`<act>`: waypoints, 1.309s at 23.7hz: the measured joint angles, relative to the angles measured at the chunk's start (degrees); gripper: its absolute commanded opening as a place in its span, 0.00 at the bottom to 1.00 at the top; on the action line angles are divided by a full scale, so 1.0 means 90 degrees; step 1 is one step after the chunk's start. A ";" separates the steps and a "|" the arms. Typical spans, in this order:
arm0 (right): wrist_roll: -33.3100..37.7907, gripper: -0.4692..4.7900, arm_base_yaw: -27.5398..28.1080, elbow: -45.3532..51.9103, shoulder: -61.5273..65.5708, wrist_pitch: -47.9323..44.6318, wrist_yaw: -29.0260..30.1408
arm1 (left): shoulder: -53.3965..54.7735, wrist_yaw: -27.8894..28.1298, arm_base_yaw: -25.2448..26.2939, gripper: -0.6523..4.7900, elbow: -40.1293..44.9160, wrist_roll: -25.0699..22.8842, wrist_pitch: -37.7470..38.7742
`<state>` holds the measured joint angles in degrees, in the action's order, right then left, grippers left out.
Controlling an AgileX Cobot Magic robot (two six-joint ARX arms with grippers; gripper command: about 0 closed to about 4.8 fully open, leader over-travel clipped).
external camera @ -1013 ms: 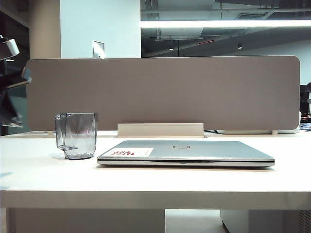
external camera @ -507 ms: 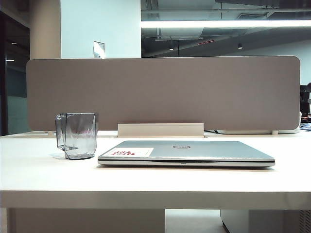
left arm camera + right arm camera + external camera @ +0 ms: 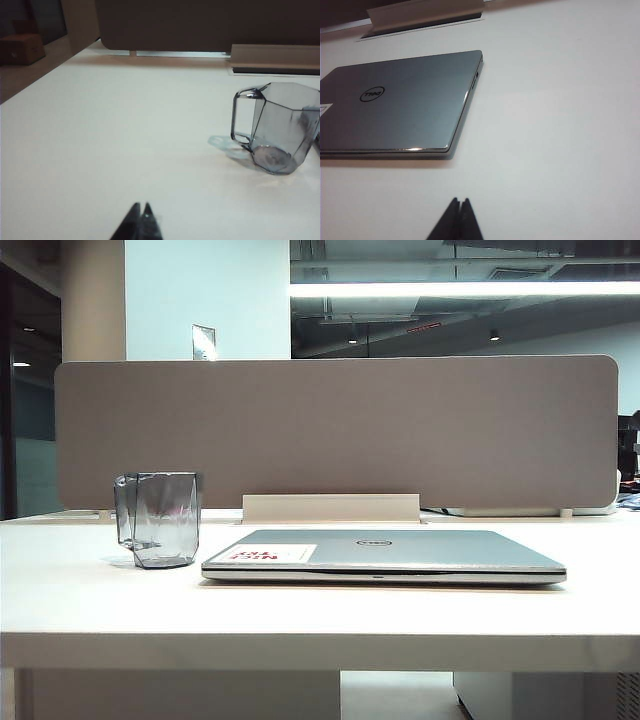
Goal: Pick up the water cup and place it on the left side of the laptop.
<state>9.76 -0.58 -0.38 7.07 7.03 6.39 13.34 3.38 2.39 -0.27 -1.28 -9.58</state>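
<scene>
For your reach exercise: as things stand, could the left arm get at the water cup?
Probably yes. Only bare table lies between the shut left tool and the water cup, whose handle faces that side.

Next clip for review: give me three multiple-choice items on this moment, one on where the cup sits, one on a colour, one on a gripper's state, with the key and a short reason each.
1. Where does the cup stand?
A. on the laptop's lid
B. on the table, left of the laptop
C. right of the laptop

2. What colour is the sticker on the lid?
A. white and red
B. green
C. black

3. How is the left gripper?
A. shut on the cup
B. open wide
C. shut, holding nothing

Key: 1 B, the exterior view shows it upright beside the laptop's left edge. 2 A, red print on white. 3 C, its fingertips meet, well clear of the cup. The right gripper is shut too, near the laptop.
</scene>
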 measured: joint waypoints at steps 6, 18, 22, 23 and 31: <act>0.0000 0.09 0.0000 0.0000 0.0000 -0.0002 0.0000 | -0.0119 -0.0435 0.0090 0.11 0.0000 -0.0058 0.0117; 0.0000 0.09 0.0000 0.0000 0.0000 -0.0002 0.0000 | -0.1457 -0.0539 0.0087 0.11 0.0000 -0.0189 0.1685; 0.0000 0.09 0.0000 0.0000 0.0000 -0.0002 0.0000 | -0.1457 -0.0539 0.0087 0.11 0.0000 -0.0189 0.1715; 0.0000 0.09 0.0000 0.0000 0.0000 -0.0002 0.0000 | -0.1460 -0.0539 0.0087 0.11 0.0000 -0.0189 0.1715; -0.0002 0.09 0.0000 0.0000 0.0000 -0.0002 0.0000 | -0.1462 -0.0542 0.0087 0.11 0.0000 -0.0168 0.1715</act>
<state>9.74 -0.58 -0.38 7.07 7.01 6.39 0.19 -1.50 3.18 -0.27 -2.79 5.85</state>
